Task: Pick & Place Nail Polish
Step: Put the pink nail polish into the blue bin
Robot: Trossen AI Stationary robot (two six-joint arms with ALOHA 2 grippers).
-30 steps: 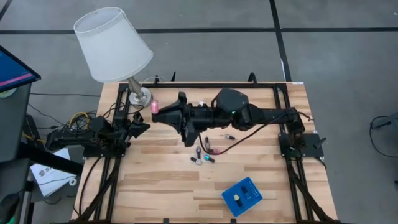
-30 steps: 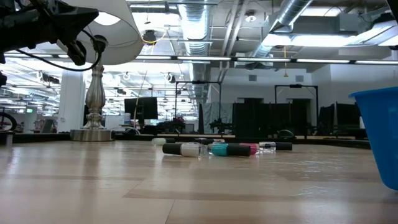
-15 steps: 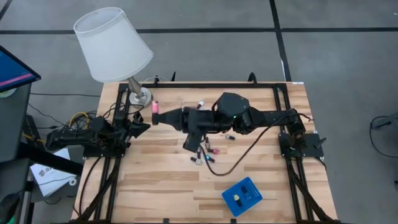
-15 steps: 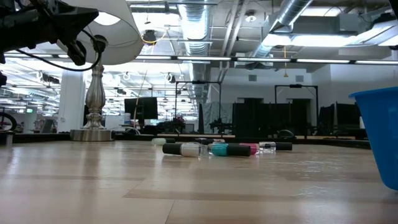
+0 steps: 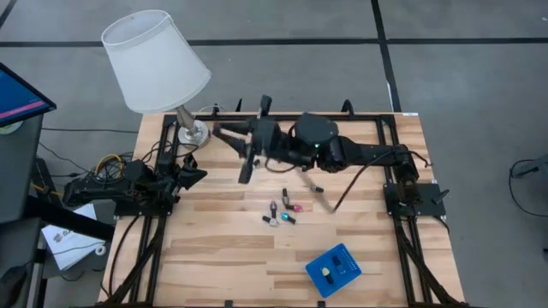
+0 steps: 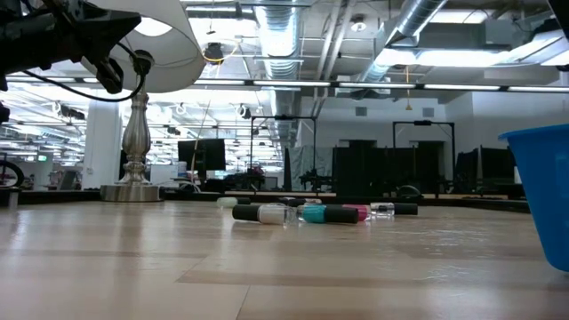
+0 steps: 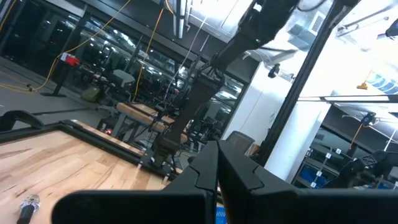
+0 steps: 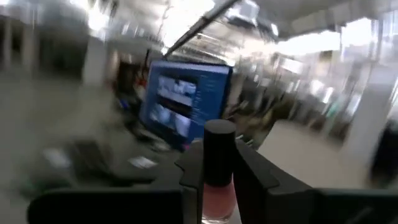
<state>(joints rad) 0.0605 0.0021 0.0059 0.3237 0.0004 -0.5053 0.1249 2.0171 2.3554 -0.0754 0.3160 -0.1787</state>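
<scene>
Two dark arms are working over the wooden table (image 5: 223, 248). The right gripper (image 8: 219, 171) is reaching across the far side of the table, near the lamp (image 5: 158, 64), and its fingers (image 8: 255, 174) are clamping a pink nail polish bottle (image 8: 217, 186) with a black cap, standing upright between them; only the right wrist view is showing this held bottle, and behind it a lit monitor (image 8: 183, 109) is showing in a blurred room. The left gripper (image 7: 217, 177) is waiting at the table's left edge, its fingers (image 7: 239, 177) pressing together on nothing.

In the high view, about six small bottles are lying loose near the table's middle: a cluster (image 5: 281, 214) of roughly four, and two more (image 5: 300, 184) just behind it; an exact count is hard to give. The low view is showing the same group (image 6: 307, 212) lying on their sides in a row, with white, teal and pink bodies and dark caps, detail the overhead view is not giving. One more bottle (image 7: 26, 208) is showing in the left wrist view.

One blue tray (image 5: 321, 265) is sitting near the front edge of the table, holding at least two items, a pale one and a dark one. The low view is catching only the tray's blue wall (image 6: 542, 191) at its right edge.
</scene>
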